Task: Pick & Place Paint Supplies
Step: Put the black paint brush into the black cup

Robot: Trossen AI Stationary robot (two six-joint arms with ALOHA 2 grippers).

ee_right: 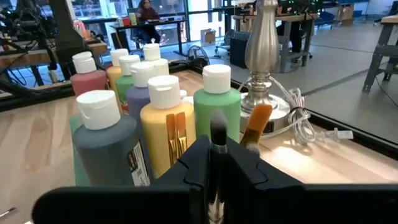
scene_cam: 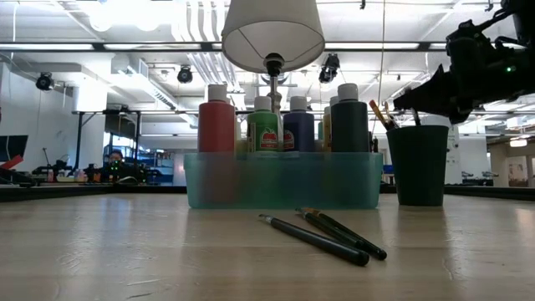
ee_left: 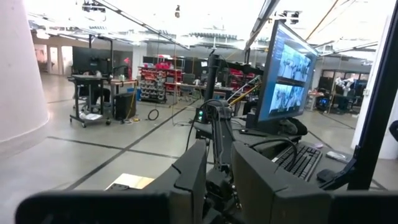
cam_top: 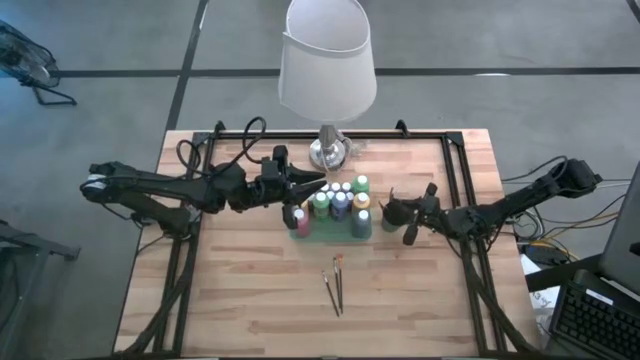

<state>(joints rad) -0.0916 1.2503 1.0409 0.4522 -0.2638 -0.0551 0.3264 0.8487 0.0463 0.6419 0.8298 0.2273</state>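
Observation:
Several white-capped paint bottles (cam_top: pixel 340 200) (ee_right: pixel 165 118) stand upright in a teal tray (scene_cam: pixel 284 180) at the table's middle. To the tray's right stands a dark cup (scene_cam: pixel 418 165) with brushes (scene_cam: pixel 380 113) sticking out of it. My right gripper (ee_right: pixel 214 155) hangs just over the cup's mouth (cam_top: pixel 402 212), shut on a thin dark paintbrush. Three more paintbrushes (cam_top: pixel 335 283) (scene_cam: pixel 330 236) lie flat on the wood nearer the front edge. My left gripper (cam_top: pixel 320 183) hovers above the tray's far left, pointing level toward the right, its fingers (ee_left: pixel 193 180) a narrow gap apart with nothing between them. My right gripper pinches a thin dark paintbrush (ee_right: pixel 217 129) between its two fingers. The fingers come roughly level from the table's right side and lie across the brush, which stands about upright. Its upper end rises above the fingers. Its lower end is hidden by the gripper.
A lamp with a white shade (cam_top: pixel 327 60) and a silver base (ee_right: pixel 264 81) stands just behind the tray, its cord (ee_right: pixel 301 127) on the wood. Bare wood lies at the front and on both sides. Black frame rails (cam_top: pixel 455 180) run along the table's edges.

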